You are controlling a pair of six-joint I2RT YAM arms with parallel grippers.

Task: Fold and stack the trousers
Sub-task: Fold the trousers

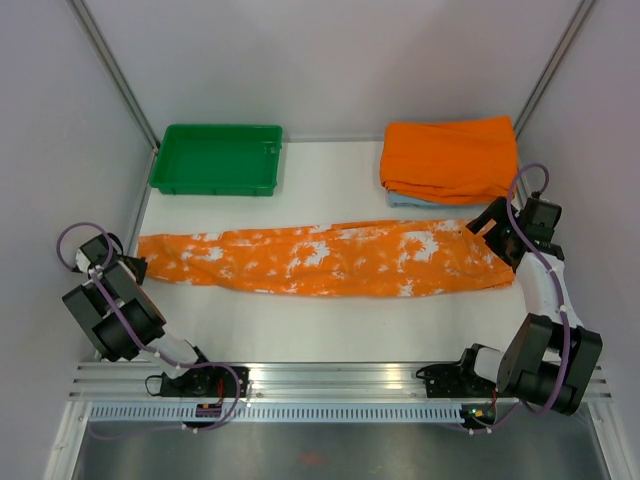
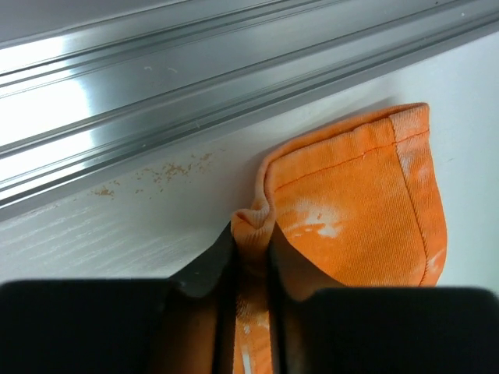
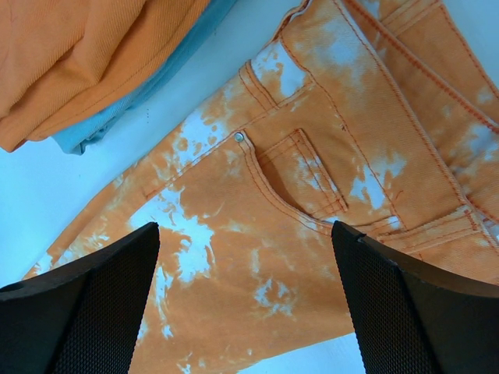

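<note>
The orange trousers (image 1: 320, 258) with white splashes lie stretched left to right across the table, the legs folded onto each other. My left gripper (image 1: 133, 266) is shut on the hem at their left end; the left wrist view shows the cloth (image 2: 366, 202) pinched between the fingers (image 2: 209, 269). My right gripper (image 1: 487, 229) is open and hovers over the waist end, and the right wrist view shows the pocket (image 3: 300, 183) between the wide-apart fingers (image 3: 93, 296).
A green tray (image 1: 217, 158) stands at the back left. A plain orange folded cloth (image 1: 450, 157) lies on a light blue folded cloth (image 1: 408, 201) at the back right, close behind the right gripper. An aluminium rail (image 1: 330, 378) runs along the near edge.
</note>
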